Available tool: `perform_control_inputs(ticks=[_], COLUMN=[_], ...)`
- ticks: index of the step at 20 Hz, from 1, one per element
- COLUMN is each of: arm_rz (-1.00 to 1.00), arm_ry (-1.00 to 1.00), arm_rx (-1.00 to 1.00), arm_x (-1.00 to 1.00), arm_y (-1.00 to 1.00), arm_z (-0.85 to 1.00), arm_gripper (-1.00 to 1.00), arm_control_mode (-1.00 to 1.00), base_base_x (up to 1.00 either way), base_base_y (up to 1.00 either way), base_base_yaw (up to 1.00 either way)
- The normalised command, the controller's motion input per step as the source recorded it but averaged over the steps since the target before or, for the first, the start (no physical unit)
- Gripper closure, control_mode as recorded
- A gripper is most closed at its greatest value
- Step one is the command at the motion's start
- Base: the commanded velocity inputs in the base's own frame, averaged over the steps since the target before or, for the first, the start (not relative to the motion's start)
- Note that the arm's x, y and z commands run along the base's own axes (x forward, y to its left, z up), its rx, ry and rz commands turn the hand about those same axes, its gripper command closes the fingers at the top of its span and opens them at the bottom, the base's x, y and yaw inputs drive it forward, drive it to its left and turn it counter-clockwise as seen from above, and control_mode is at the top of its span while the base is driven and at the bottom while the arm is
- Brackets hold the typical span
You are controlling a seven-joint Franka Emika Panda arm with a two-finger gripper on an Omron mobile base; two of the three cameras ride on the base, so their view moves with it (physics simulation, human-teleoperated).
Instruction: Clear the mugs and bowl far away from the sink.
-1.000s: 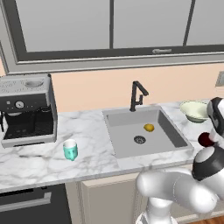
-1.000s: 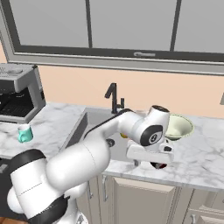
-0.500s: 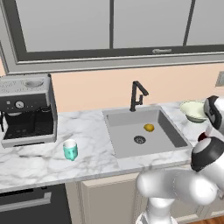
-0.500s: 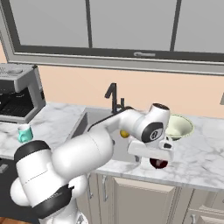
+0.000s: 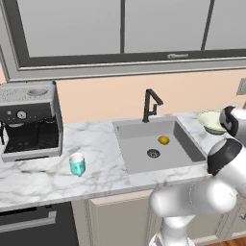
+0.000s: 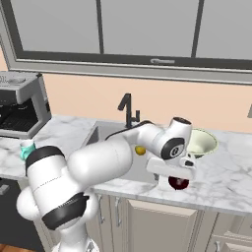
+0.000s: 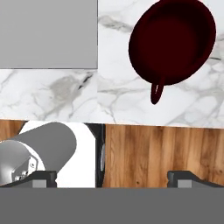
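Observation:
The dark maroon mug (image 7: 173,41) stands upright on the marble counter right of the sink (image 5: 153,144), its handle toward the counter's front edge. My gripper (image 7: 116,178) hangs open above the counter edge beside the mug, with nothing between its fingertips (image 7: 43,178). In the right base view the maroon mug (image 6: 178,183) sits just under my hand. The pale bowl (image 6: 201,142) rests behind it near the wall. The teal mug (image 5: 77,164) stands far left of the sink, in front of the coffee machine. The bowl (image 5: 209,121) also lies right of the sink.
A small yellow fruit (image 5: 164,140) lies in the basin near the drain. The black faucet (image 5: 151,103) rises behind the sink. A coffee machine (image 5: 29,125) fills the counter's left end. Wood floor (image 7: 144,153) lies below the front edge. My own arm crosses above the sink.
My hand has drifted a little to the right, closer over the maroon mug, and the arm's elbow has swung. The jaws stayed open. Mugs and bowl have not moved.

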Motion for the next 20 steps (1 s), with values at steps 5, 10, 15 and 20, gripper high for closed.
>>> perform_control_inputs(ticks=[5, 10, 15, 20], arm_rz=[0.0, 0.0, 0.0, 0.0], arm_ry=[0.0, 0.0, 0.0, 0.0], arm_rx=[0.0, 0.0, 0.0, 0.0], arm_x=[0.01, 0.04, 0.03, 0.02], arm_y=[-0.19, -0.08, -0.03, -0.01], arm_z=[-0.15, -0.09, -0.1, -0.18], arm_gripper=[-1.0, -1.0, -1.0, -1.0], arm_control_mode=[-1.0, -1.0, -1.0, -1.0], base_base_x=[0.0, 0.0, 0.0, 0.0], base_base_y=[0.0, 0.0, 0.0, 0.0], base_base_yaw=[0.0, 0.0, 0.0, 0.0])
